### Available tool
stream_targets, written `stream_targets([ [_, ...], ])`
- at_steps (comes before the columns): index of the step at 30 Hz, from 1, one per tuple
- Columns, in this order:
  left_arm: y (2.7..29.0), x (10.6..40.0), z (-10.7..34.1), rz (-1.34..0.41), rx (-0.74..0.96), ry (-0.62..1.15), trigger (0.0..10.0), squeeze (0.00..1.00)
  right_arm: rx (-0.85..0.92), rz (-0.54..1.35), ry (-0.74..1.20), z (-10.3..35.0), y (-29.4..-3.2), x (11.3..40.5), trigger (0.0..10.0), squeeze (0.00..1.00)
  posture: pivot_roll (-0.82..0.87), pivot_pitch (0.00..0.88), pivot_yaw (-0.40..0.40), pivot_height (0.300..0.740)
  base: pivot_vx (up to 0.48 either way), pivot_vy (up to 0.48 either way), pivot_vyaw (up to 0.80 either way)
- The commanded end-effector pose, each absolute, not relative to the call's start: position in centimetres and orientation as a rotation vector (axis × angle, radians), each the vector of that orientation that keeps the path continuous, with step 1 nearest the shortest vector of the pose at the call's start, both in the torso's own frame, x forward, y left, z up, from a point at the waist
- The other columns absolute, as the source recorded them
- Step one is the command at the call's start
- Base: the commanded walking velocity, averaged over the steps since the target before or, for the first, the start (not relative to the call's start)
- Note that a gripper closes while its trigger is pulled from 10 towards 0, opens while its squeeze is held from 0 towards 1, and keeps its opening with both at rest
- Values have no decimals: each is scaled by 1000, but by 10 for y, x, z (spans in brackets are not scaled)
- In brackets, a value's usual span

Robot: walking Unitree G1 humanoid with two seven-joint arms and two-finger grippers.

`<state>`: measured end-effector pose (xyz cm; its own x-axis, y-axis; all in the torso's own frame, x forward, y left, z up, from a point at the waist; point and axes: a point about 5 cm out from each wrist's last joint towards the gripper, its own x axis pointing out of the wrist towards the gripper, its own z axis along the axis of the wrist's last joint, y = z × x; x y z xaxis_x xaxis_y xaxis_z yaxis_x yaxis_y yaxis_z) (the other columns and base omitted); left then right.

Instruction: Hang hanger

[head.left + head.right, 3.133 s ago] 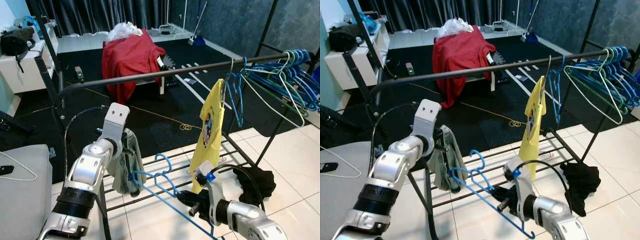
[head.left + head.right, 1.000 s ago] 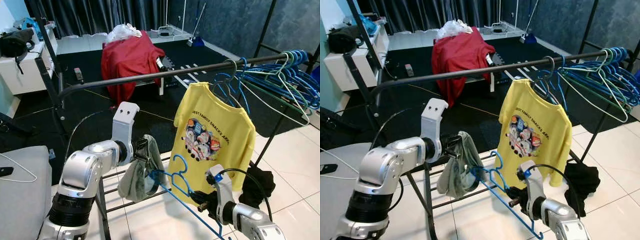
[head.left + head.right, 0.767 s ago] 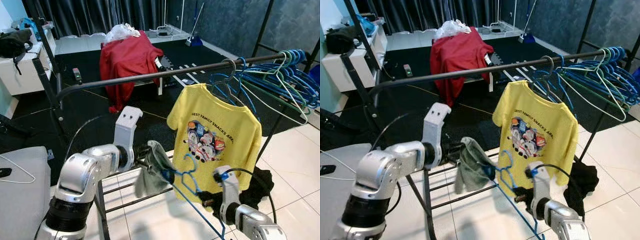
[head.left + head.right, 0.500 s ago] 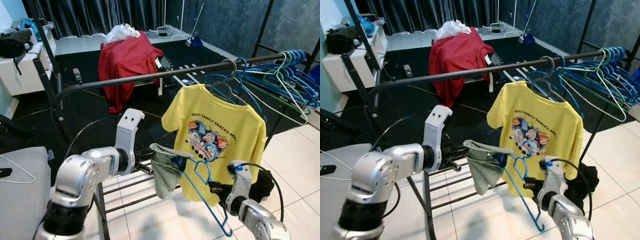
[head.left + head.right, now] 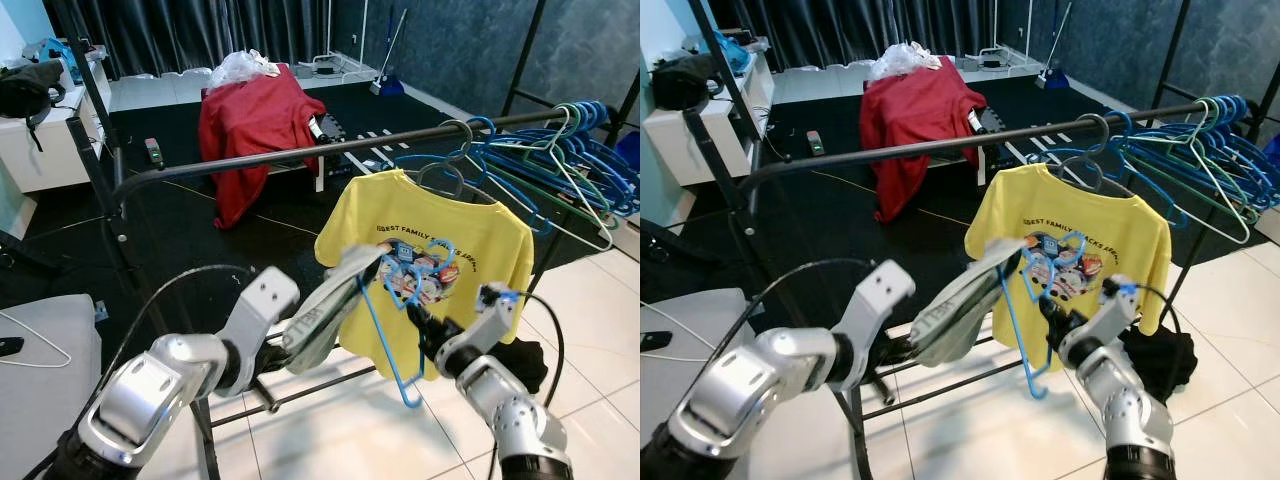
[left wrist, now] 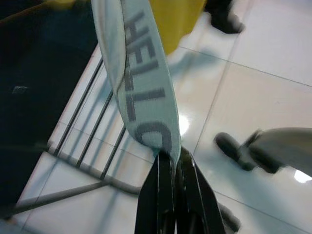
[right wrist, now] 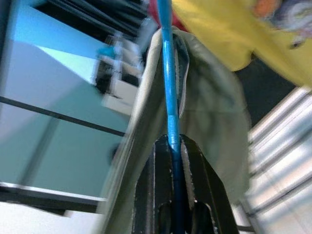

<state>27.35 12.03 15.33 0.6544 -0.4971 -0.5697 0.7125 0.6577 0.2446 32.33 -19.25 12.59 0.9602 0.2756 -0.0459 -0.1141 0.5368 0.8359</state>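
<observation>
My right gripper [image 5: 425, 325] reaches up, jaws pinching the blue hanger [image 5: 385, 330] in front of the yellow shirt [image 5: 470, 250]. My left gripper [image 6: 170, 168] stretches forward, jaws pinching the grey cloth [image 5: 320, 310]. The right one has come up higher than before, just under the rail [image 5: 300, 155].

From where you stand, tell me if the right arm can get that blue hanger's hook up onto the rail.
Probably yes. The right gripper holds the blue hanger below the rail, whose stretch left of the yellow shirt is bare. The grey garment, pinched by the left gripper, may drag.
</observation>
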Motion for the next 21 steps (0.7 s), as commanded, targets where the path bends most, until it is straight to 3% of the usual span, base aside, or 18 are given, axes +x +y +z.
stream_targets([
  [1, 127, 274, 147, -688, 541, 500, 10000, 0, 1055, 254, 163, 133, -191, 323, 0, 0, -54, 54, 3, 735, 0, 0, 0],
  [7, 128, 272, 146, -704, 537, 500, 10000, 0, 1144, 214, 149, 134, -194, 326, 0, 0, -59, 59, 3, 735, 0, 0, 0],
  [9, 114, 263, 156, -850, 461, 434, 10000, 0, 1144, 175, 171, 130, -192, 327, 0, 0, -53, 62, 4, 735, 0, 0, 0],
  [14, 113, 258, 151, -911, 520, 417, 10000, 0, 1235, 158, 152, 135, -192, 330, 0, 0, -53, 62, 6, 735, 0, 0, 0],
  [16, 123, 273, 135, -792, 627, 413, 10000, 0, 1283, 287, 154, 148, -184, 328, 0, 0, -52, 64, 0, 735, 0, 0, 0],
  [21, 129, 300, 122, -592, 632, 395, 10000, 0, 1304, 423, 182, 155, -171, 321, 0, 0, -57, 66, 2, 735, 0, 0, 0],
])
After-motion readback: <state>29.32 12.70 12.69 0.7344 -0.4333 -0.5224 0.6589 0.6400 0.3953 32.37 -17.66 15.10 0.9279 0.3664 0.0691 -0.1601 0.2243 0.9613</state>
